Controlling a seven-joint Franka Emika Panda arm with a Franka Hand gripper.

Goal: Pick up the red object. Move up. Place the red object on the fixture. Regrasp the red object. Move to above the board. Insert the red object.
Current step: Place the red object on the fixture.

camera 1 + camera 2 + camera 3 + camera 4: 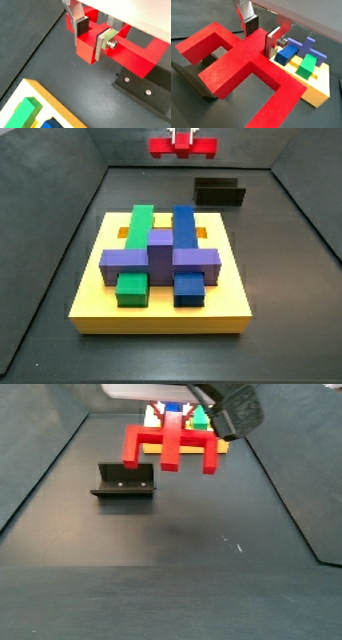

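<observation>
My gripper (92, 37) is shut on the red object (133, 55), with its fingers on either side of the central stem. It holds the piece in the air, as a side view shows (171, 444). The red object fills a wrist view (231, 65) and sits at the top edge of a side view (182, 146). The black fixture (123, 480) stands on the floor below and to one side of the piece; it also shows in a wrist view (143, 90) and a side view (219, 192). The yellow board (160, 303) bears green (138, 223), blue (183, 223) and purple (158, 258) blocks.
Dark walls enclose the grey floor (174, 554). The board's edge (47, 95) lies across from the fixture in a wrist view. In a side view the board (214, 446) lies behind the held piece.
</observation>
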